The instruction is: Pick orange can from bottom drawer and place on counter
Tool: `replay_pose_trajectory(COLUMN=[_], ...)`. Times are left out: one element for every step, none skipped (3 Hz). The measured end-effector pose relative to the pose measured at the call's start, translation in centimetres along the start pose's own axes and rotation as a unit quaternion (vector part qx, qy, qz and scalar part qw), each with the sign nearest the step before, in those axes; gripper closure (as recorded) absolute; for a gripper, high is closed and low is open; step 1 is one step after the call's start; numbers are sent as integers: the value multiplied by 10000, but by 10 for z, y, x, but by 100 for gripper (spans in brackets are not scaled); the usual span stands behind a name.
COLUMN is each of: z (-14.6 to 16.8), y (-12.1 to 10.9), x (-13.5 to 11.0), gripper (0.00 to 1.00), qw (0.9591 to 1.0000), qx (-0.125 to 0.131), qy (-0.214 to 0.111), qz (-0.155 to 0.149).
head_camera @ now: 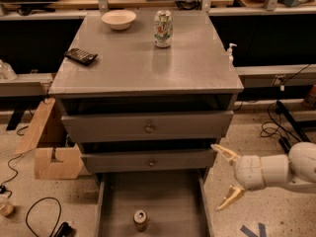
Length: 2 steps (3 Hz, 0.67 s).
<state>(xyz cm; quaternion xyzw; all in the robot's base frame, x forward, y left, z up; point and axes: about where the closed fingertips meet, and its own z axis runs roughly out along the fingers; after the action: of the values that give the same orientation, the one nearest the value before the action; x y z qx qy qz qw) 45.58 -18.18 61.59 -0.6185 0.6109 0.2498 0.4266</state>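
Observation:
The orange can (140, 219) stands upright on the floor of the open bottom drawer (168, 201), near its front middle, silver top showing. My gripper (223, 177) is open, its two pale fingers spread wide. It hangs at the right of the cabinet, beside the drawer's right wall, to the right of the can and above its level, and holds nothing. The counter (148, 58) is the grey top of the cabinet, above the two closed knob drawers.
On the counter stand a white-and-green can (163, 28), a white bowl (118, 19) and a dark remote-like device (81, 56). A cardboard piece (49, 147) leans left of the cabinet. Cables lie on the floor on both sides. A wooden bench runs behind.

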Motion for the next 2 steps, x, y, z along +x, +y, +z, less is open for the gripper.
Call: replay_pose_trajectory(z=[53,53], y=[38,38], x=[30,30], gripper=[0,0], qw=[9990,9990], qx=[-297,-297], qy=[-195,-195], qz=[-255,-255])
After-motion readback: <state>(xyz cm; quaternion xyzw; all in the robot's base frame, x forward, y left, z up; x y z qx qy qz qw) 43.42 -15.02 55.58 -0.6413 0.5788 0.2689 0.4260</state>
